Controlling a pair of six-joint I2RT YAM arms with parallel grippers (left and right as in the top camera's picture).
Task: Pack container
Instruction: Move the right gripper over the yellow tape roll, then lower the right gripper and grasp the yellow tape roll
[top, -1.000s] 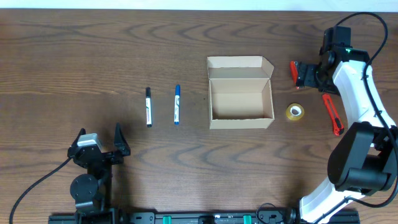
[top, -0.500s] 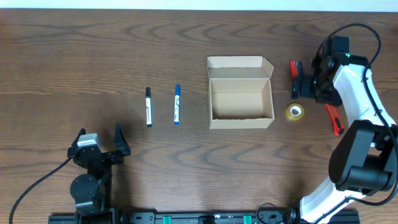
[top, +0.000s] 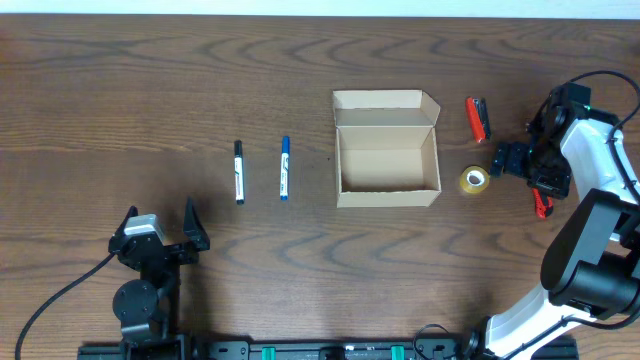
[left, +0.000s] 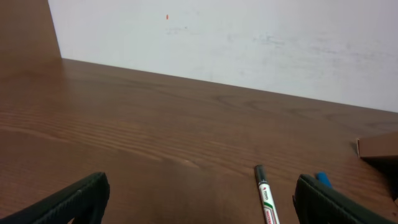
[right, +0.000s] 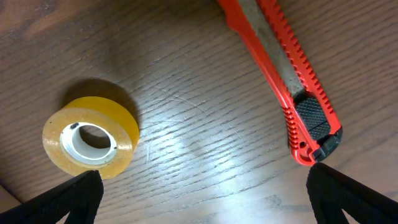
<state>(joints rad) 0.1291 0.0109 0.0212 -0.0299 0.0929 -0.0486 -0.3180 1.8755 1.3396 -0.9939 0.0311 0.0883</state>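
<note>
Red cutter (top: 541, 206) mostly under right arm (top: 596, 150); blue marker (left: 321, 178) behind left pincer's finger (left: 333, 200).

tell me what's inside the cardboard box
Nothing visible: the container stands open, flap folded back, and only its bare cardboard floor shows. A thin strip of floor right behind the near wall is hidden from the overhead view.

Markers (top: 239, 172) (side by side) left of container (top: 387, 150), tape roll (top: 474, 180) right, cutter (right: 280, 68) beyond.

Dark wood-grain table (top: 150, 90) against a white wall (left: 249, 43).
</note>
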